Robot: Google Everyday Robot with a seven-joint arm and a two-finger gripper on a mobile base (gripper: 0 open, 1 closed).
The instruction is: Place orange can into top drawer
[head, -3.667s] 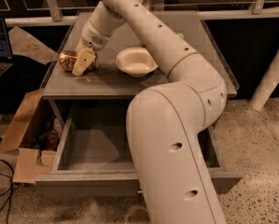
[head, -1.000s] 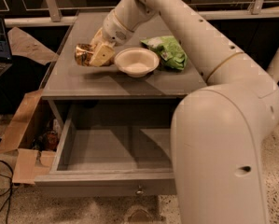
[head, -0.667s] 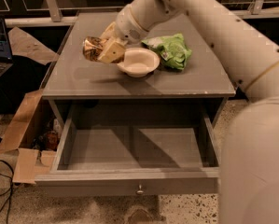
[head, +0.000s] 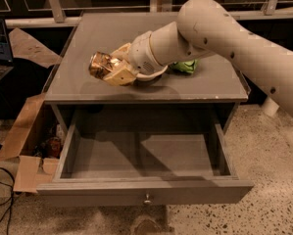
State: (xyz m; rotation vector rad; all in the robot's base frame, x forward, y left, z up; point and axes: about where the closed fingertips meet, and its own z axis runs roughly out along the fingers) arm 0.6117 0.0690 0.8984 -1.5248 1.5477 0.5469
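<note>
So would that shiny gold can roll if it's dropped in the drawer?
Probably, if it lands sideways: the small shiny gold-orange metal can is round and lies tilted in the gripper above the grey tabletop. The open grey wooden drawer has a flat floor, so its walls would likely stop it. Its glossy skin looks slippery.

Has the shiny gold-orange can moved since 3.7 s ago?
Yes. The shiny gold-orange can, clamped in the claw, has shifted right from near the grey tabletop's left edge toward the cream round bowl; not yet over the open grey drawer.
</note>
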